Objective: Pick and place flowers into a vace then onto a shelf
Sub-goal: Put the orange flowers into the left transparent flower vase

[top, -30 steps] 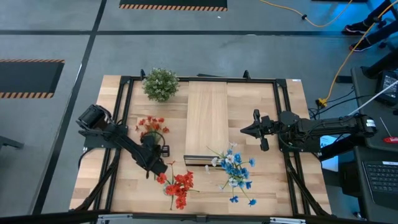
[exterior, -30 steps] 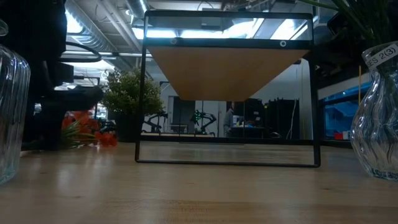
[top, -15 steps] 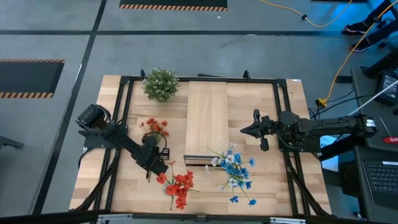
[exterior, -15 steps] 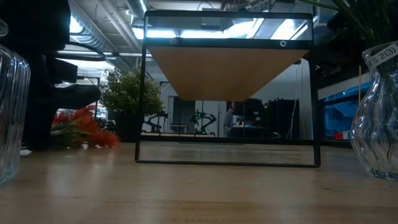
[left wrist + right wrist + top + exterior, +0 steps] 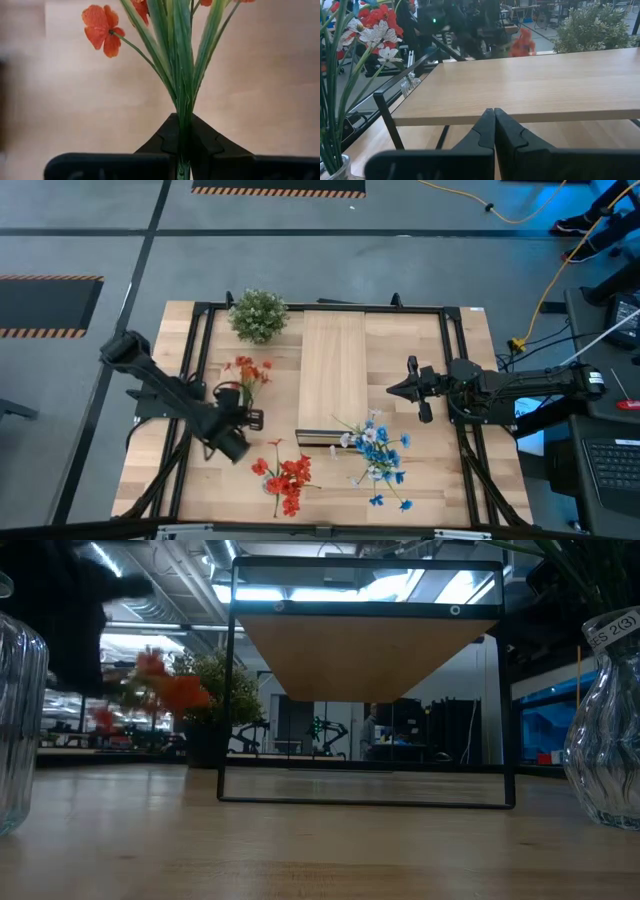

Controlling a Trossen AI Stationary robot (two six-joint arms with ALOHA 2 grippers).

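Your left gripper (image 5: 243,402) is clenched on a red-orange spray (image 5: 248,370): in the left wrist view its two dark fingers (image 5: 165,142) meet tightly around the bundled green stems (image 5: 183,90), with no gap showing, and the leaves and an orange bloom (image 5: 101,30) fan out ahead of the tips. From above, that spray reaches away from the gripper toward the bushy green-white plant (image 5: 259,314) at the counter's (image 5: 470,480) far edge, and the low view shows its blooms (image 5: 160,685) raised clear of the counter surface. The shelf (image 5: 333,375) lies just beside the gripper, on the side toward your right arm. A second bunch of red flowers (image 5: 287,478) stands in a glass vase on the counter near the gripper, on the side toward the counter's near edge, apart from it. The blue and white flowers (image 5: 379,455) stand beyond that, past the shelf's dark front end. Your right gripper (image 5: 397,389) waits on the other side of the shelf, its tip pointing at the shelf's plank side; in the right wrist view its fingers (image 5: 487,132) are pressed together and hold nothing. Glass vases (image 5: 605,755) stand at both edges of the low view.
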